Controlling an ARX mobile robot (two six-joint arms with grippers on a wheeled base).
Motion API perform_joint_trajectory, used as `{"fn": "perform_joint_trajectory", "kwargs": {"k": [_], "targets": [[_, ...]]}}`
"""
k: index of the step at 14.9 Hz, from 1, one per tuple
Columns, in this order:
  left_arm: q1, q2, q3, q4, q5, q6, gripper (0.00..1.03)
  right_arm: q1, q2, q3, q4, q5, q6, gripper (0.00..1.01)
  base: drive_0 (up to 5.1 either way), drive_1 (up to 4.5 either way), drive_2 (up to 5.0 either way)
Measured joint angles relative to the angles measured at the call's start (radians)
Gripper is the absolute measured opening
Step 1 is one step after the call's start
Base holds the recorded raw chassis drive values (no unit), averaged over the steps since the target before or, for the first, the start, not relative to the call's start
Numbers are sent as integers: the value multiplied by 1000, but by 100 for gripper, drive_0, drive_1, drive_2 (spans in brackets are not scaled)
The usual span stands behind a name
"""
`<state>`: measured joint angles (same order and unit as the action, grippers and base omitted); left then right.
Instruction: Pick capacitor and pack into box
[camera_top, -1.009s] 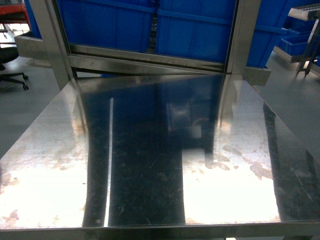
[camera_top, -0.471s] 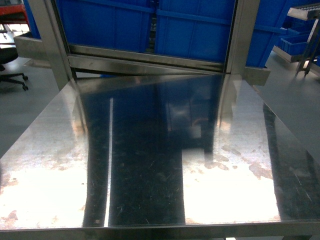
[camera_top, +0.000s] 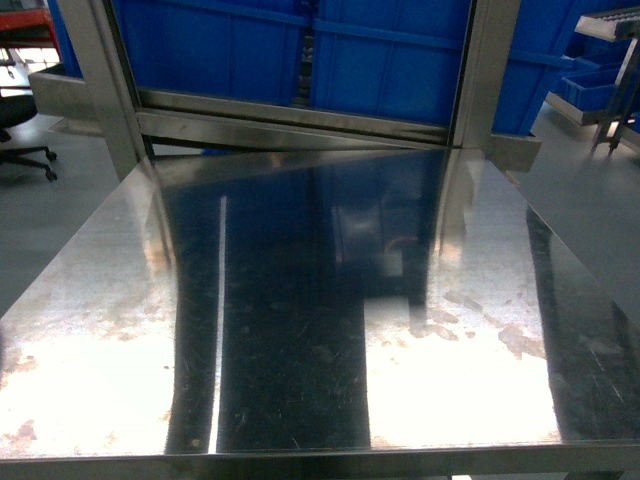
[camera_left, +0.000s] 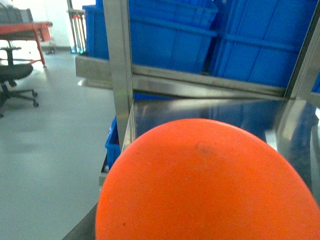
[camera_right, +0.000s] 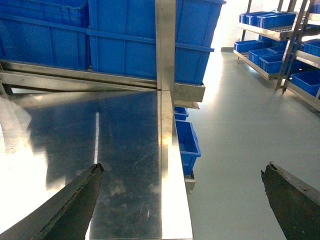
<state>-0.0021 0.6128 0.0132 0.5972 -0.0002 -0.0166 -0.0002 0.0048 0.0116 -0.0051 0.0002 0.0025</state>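
Observation:
The capacitor is in my left gripper, but the box doesn't show in any view. The head view holds only a bare steel table (camera_top: 300, 300), and no gripper appears in it. The capacitor's orange rounded surface (camera_left: 210, 185) fills the lower part of the left wrist view and hides the left gripper's fingers. My right gripper (camera_right: 182, 167) hangs open over the table's right edge (camera_right: 172, 165). Its dark fingers (camera_right: 75, 200) stand wide apart with nothing between them.
Big blue bins (camera_top: 390, 60) sit behind a steel frame (camera_top: 480, 70) at the table's far edge. A small blue bin (camera_right: 187, 142) lies under the right side. Shelves of blue bins (camera_right: 270, 45) stand to the right, and an office chair (camera_top: 20, 140) to the left.

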Motion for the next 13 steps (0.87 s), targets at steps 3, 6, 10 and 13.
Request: {"fn": "perform_joint_trajectory", "kwargs": {"k": [3, 6, 10, 13], "targets": [[0, -136, 0, -125, 0, 0, 43, 0, 0, 0, 0, 0, 0, 98, 0, 0, 0], [0, -248, 0, -238, 0, 0, 43, 0, 0, 0, 0, 0, 0, 98, 0, 0, 0], [0, -370, 0, -356, 0, 0, 43, 0, 0, 0, 0, 0, 0, 98, 0, 0, 0], [0, -418, 0, -404, 0, 0, 43, 0, 0, 0, 0, 0, 0, 98, 0, 0, 0]]}}
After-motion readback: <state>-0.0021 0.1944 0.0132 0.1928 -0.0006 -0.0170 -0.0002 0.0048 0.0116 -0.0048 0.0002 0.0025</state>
